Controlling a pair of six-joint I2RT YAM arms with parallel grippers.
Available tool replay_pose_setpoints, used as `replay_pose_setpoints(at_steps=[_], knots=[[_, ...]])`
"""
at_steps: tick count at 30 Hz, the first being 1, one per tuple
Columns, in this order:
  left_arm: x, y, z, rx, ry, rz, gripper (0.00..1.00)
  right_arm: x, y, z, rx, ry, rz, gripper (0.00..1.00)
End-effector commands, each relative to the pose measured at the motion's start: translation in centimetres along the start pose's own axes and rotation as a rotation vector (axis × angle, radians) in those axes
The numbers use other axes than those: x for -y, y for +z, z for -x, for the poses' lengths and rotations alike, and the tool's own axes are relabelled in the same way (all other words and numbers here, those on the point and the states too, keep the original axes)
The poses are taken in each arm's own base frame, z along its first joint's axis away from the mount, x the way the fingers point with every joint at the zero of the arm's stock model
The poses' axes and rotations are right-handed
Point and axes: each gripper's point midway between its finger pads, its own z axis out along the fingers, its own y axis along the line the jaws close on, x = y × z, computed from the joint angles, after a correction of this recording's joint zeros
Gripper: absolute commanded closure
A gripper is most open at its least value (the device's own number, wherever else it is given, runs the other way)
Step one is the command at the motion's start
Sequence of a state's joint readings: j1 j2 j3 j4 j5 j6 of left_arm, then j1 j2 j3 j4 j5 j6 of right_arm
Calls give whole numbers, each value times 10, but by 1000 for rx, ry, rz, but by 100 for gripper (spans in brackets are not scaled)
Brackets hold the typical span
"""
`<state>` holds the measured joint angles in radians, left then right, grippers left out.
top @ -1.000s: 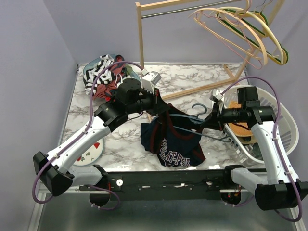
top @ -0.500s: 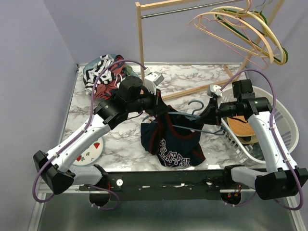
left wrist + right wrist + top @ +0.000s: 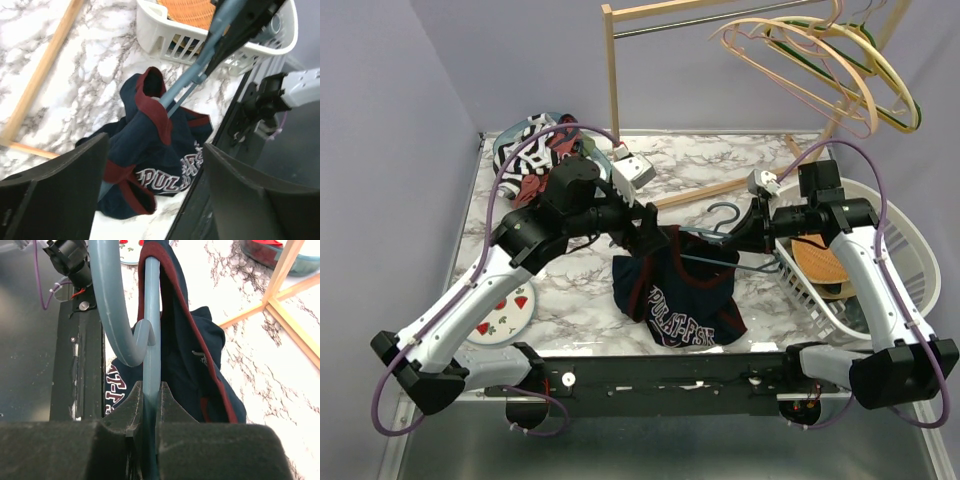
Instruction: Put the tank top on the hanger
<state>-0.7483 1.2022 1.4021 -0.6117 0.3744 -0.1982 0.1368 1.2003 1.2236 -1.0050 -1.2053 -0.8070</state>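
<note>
Two claws: right claw (image 3: pixel 148 401) clamps the hanger (image 3: pixel 151 315) draped with the tank top (image 3: pixel 682 300), left claw (image 3: pixel 155 145) spread apart.

hanger (image 3: pixel 151 300) end poking out of tank top (image 3: pixel 685 295), lettering (image 3: pixel 682 328) crumpled

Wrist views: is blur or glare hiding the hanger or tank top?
Left wrist: left fingers loom dark and soft, tank top lettering sharp. Right wrist: hanger and right fingers blur close to the lens, marble table beyond crisp. Top external: even light, no glare.
</note>
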Motion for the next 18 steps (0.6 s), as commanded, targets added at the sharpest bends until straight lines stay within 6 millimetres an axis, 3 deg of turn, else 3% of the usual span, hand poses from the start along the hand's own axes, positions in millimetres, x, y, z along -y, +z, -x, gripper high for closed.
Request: replay_pose_setpoints(at_steps=[1,6,10,18], knots=[[-1,-36,5,29,267,30,3,-4,7,12,57,-89,70,99],[11,-36,-18,-21,490,-112,1,-9,20,-1,-2,-134,109,99],[23,-27,-39,-71,526,-245,1,-12,31,-7,-40,-164,138,99],[8,-2,-69,-225,520,-221,6,-18,45,-12,-82,-190,187,99]])
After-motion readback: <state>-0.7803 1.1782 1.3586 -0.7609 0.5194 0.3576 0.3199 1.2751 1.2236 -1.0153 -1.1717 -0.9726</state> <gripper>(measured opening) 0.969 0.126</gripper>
